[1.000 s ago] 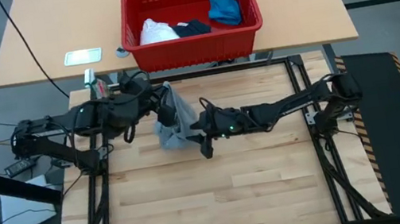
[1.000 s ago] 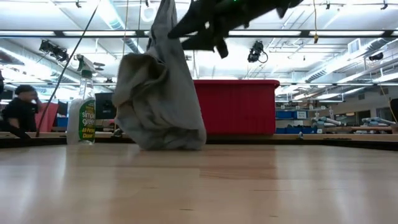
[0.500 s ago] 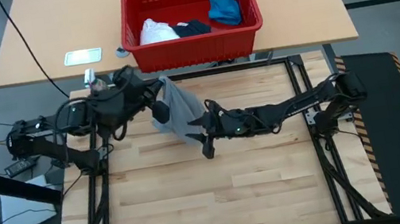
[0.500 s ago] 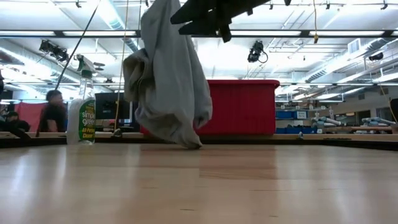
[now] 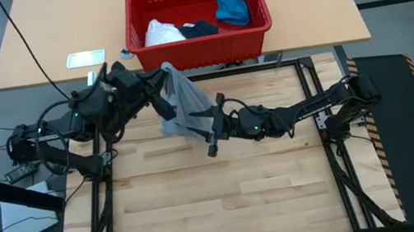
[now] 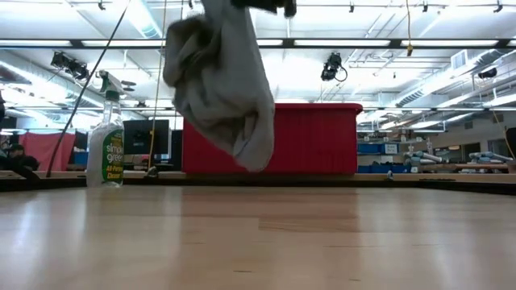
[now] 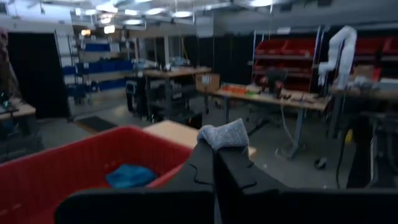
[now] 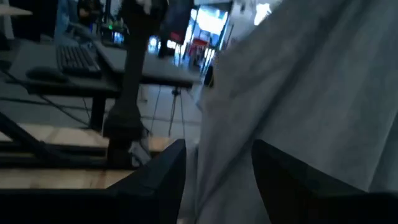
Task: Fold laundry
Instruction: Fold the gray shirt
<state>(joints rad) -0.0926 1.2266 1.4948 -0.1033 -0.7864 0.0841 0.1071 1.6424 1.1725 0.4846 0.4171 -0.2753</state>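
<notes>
Low view: grey T-shirt (image 6: 222,89) hangs airborne, both pincers cropped out above

Spray bottle (image 6: 106,149) label reads "Simple Green"

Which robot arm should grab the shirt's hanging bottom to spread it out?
The right one, probably. The left gripper is shut on the grey T-shirt, holding it up; the right gripper is open beside the hanging cloth.
</notes>
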